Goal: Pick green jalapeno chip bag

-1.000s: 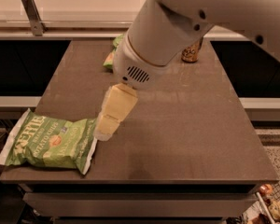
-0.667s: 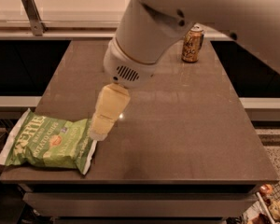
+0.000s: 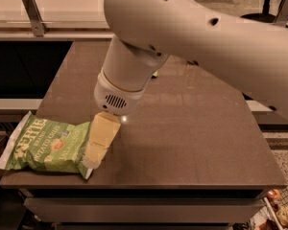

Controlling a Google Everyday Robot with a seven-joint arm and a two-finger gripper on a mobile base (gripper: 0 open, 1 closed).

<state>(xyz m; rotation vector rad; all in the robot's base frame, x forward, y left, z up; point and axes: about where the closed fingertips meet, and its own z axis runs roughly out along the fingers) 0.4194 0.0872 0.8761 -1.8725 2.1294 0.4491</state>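
The green jalapeno chip bag (image 3: 44,144) lies flat at the front left corner of the dark table (image 3: 182,143), its white crimped left end hanging over the table's edge. White "Kettle" lettering shows on it. My gripper (image 3: 95,158) hangs from the big white arm and reaches down at the bag's right end, its cream-coloured fingers (image 3: 101,140) overlapping the bag's right edge.
The white arm (image 3: 192,28) covers the back of the table and hides what stands there; a small green bit (image 3: 155,74) peeks out beside it. A counter with a metal rail (image 3: 31,13) runs behind. Snack items (image 3: 278,210) sit low at the right.
The arm has swung left and toward the front. The gripper has moved onto the bag's right end. The can and small pouch at the back are now hidden behind the arm.
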